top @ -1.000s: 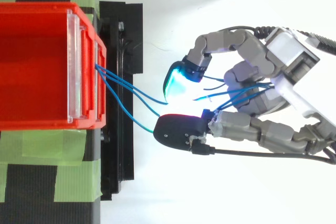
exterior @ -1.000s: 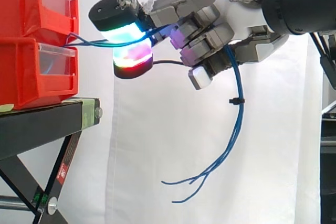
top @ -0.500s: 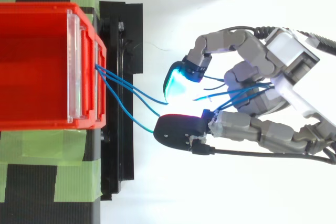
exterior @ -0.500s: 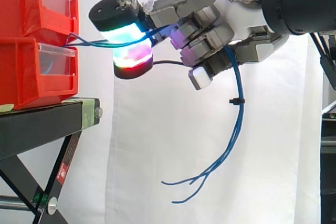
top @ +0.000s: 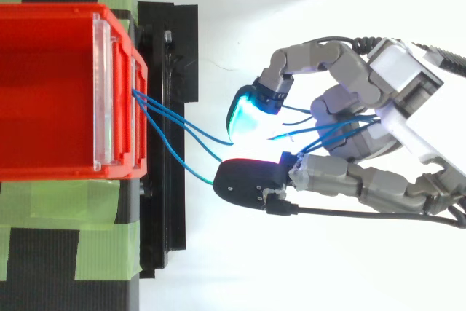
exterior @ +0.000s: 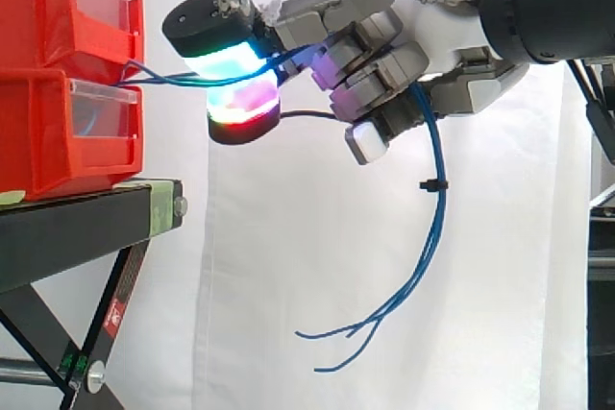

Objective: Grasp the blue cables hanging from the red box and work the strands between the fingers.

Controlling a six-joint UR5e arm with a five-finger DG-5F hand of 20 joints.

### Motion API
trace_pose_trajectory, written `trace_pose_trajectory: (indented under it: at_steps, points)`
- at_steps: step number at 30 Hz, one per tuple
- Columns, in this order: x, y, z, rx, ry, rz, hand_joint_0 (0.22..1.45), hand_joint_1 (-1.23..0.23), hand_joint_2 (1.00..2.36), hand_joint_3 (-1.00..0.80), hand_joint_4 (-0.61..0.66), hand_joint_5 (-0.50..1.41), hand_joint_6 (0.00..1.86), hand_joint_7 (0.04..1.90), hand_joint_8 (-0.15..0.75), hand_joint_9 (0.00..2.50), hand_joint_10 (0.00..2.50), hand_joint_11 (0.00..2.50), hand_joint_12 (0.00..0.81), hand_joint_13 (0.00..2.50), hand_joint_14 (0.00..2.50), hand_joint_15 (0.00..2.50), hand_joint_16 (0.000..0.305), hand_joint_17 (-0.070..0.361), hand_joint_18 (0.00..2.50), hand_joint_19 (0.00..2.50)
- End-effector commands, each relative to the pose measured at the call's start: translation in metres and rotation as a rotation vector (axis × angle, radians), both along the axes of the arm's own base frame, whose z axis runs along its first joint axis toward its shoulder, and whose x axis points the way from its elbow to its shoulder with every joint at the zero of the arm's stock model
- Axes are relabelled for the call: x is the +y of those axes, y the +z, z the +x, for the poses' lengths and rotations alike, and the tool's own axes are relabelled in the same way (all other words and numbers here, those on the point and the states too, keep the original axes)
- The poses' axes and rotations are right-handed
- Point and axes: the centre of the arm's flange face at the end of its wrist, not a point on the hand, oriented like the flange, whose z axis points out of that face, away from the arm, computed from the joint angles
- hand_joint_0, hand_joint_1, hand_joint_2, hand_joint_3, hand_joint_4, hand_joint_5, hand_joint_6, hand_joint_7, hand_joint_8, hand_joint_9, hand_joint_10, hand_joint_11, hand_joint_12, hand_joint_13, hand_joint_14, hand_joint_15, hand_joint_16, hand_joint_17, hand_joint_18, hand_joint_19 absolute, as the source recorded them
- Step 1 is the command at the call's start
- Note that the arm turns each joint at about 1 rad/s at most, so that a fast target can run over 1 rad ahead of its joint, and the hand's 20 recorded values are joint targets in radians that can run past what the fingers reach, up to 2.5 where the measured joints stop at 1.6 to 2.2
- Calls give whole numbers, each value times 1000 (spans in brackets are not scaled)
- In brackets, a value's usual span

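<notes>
Hand [top: 397, 96] clamped on blue cables [exterior: 439, 213]; strands run from red box [exterior: 58, 141] between fingertips [exterior: 226, 57].

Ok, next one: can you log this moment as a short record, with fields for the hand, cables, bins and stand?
hand: hand curled round the blue cables
cable path: from the front of the red bins, between two glowing fingertips, then through the hand
loose ends: hang free below the hand
cable tie: black cable tie on the hanging strands
bins: two stacked on the black stand
backdrop: white curtain
</notes>
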Motion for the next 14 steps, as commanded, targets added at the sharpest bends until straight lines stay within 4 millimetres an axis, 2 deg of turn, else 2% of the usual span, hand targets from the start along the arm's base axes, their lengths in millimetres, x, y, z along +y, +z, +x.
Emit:
trace_pose_trajectory:
  at_steps: [1, 14]
  points:
    - [0, 0, 0, 1, 0, 0, 1042, -757, 1119, 126, 213, 46, 1326, 1080, 445, 1770, 2500, 2500, 688, 2057, 2500, 1811, 238, 178, 2500, 718]
    - [-1, 0, 0, 1, -1, 0, 1042, -757, 1122, 124, 211, 48, 1324, 1085, 445, 1770, 2500, 2500, 688, 2057, 2500, 1811, 238, 178, 2500, 718]
